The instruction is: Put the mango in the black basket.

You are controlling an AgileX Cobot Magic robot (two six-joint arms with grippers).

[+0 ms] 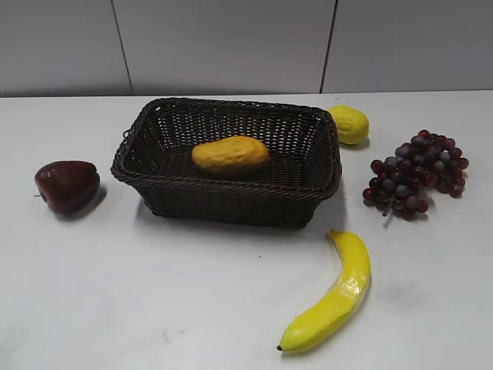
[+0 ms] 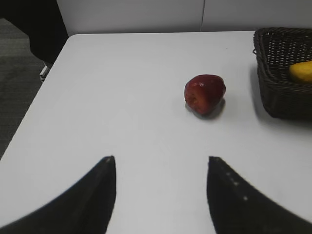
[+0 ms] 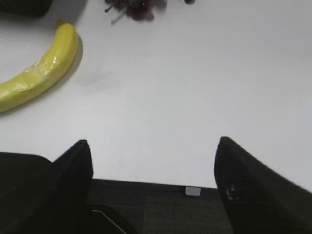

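Observation:
The orange-yellow mango lies inside the black basket at the middle back of the white table. The left wrist view shows a corner of the basket with a bit of the mango in it. My left gripper is open and empty over the table's left front, well short of the basket. My right gripper is open and empty at the table's front edge. Neither gripper shows in the exterior view.
A dark red apple lies left of the basket and shows in the left wrist view. A lemon and purple grapes lie at the right. A banana lies at the front right, also in the right wrist view.

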